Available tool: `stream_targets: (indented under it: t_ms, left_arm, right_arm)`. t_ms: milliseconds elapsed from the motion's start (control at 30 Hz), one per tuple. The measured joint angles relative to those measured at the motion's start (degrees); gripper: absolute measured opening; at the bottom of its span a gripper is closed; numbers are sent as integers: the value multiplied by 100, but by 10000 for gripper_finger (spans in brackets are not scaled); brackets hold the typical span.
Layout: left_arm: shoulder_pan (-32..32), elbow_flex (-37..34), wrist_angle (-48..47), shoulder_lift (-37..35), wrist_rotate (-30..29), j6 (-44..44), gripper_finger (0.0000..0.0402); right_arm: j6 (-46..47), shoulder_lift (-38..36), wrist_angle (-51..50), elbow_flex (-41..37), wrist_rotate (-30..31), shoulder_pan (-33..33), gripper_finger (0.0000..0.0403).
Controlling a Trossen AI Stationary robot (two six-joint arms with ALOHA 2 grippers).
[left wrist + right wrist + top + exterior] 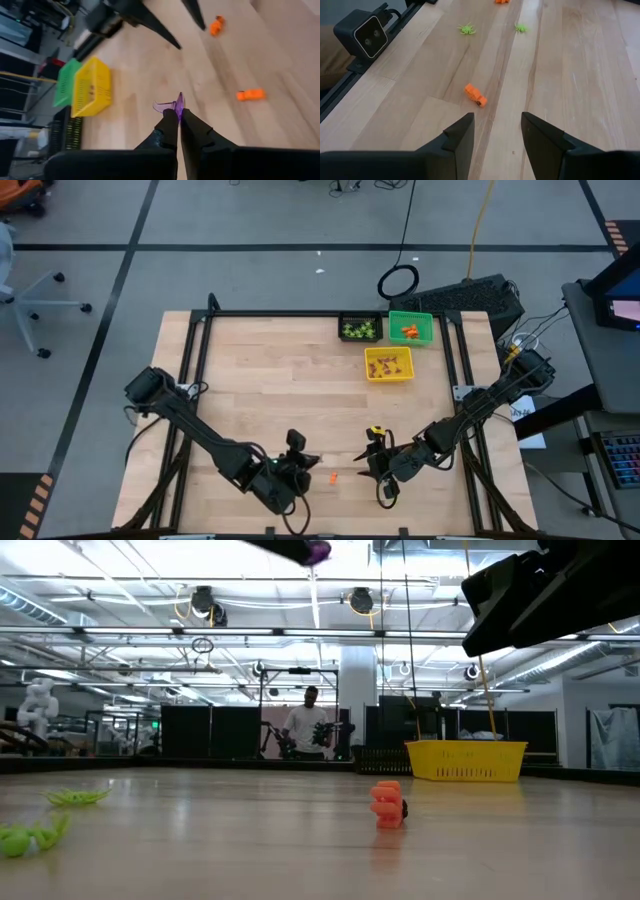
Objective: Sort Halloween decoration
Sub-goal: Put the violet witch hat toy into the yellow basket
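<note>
**Purple trinket pinched and lifted, orange pieces left on the boards**

Purple trinket (172, 106) sits clamped between the left gripper (178, 116)'s fingertips at the near edge of the table (250, 380), raised off the wood; judging by the grip, it is being carried rather than picked. A thin piece like this needs the very tips, which is likely why the jaws are clenched so tightly around it.

Just to its right, the right gripper (496, 130) hangs low over the near boards with its jaws released and nothing between them. An orange trinket (475, 95) lies just ahead of its fingers, so it seems lined up for that piece. A second orange piece (250, 94) rests under the left arm.

Between these two pieces, two light-green spiders (466, 30) lie loose on the wood.

At the far right stand three square bins: the yellow bin (389, 364) nearest, then the black bin (360, 328) with green pieces and the green bin (411, 328) with orange ones. Colours are kept apart, so the purple piece probably belongs in the yellow bin.
</note>
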Motion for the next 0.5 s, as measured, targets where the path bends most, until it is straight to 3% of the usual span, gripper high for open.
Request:
stream_targets:
  t_ms: [500]
  left_arm:
    - [-33,2,10,-267,-364,731,5]
  right_arm:
    - [-24,0,-1,0,2,0,151]
